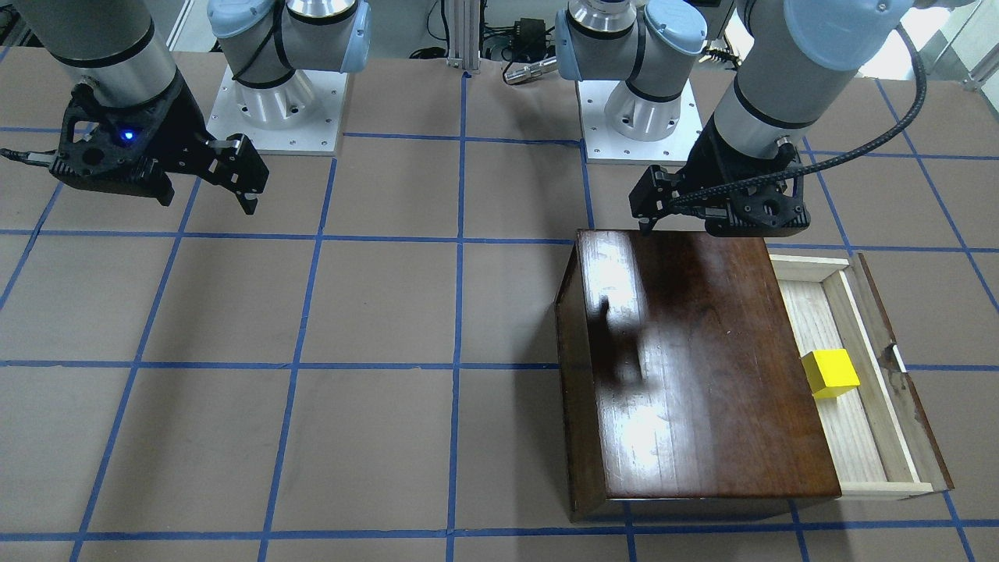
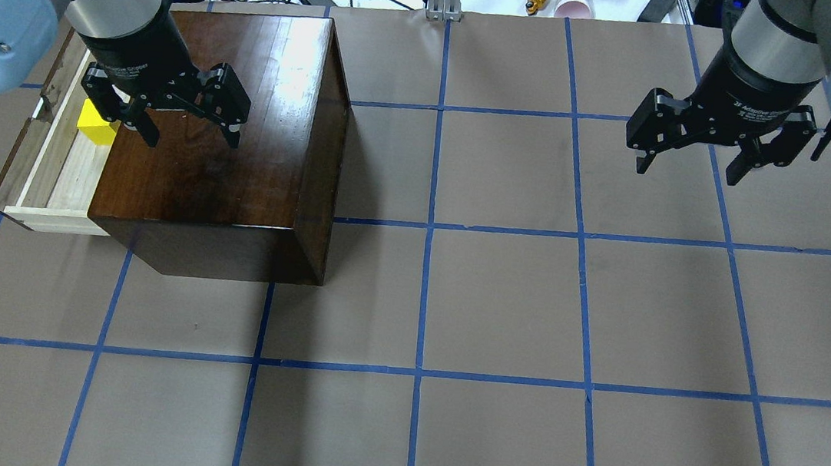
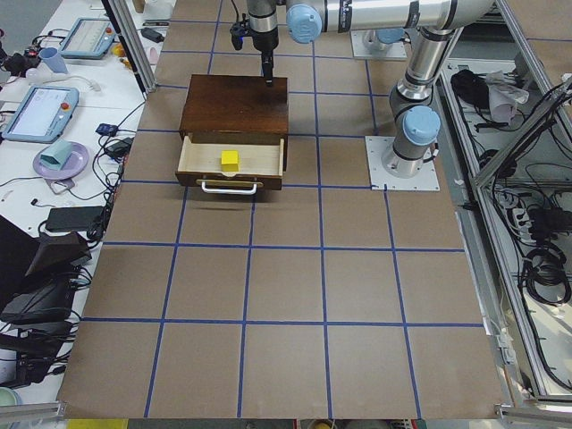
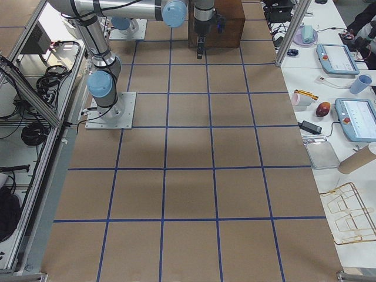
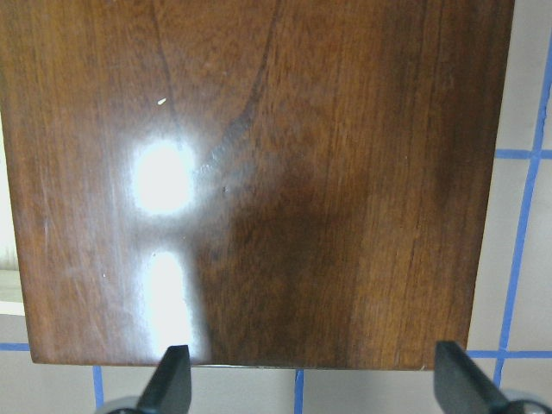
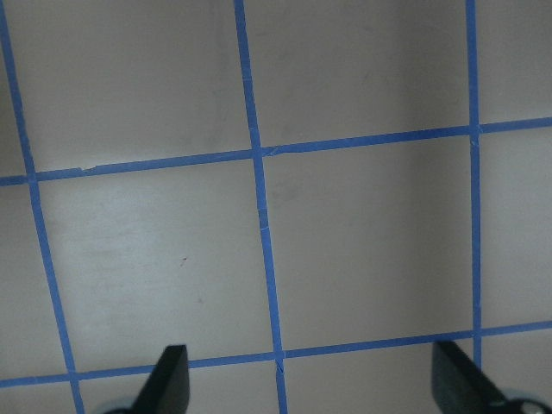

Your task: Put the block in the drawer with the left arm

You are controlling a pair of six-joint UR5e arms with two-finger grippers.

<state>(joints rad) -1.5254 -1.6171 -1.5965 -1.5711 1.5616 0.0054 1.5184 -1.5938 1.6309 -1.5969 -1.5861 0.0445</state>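
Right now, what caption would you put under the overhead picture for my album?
Yellow block sits in the open drawer while the left end effector hovers open over the dark cabinet.

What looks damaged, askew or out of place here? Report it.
The drawer front's top edge looks chipped near the handle, with a ragged notch in the dark finish. Otherwise nothing stands out: the block sits flat inside the open drawer.
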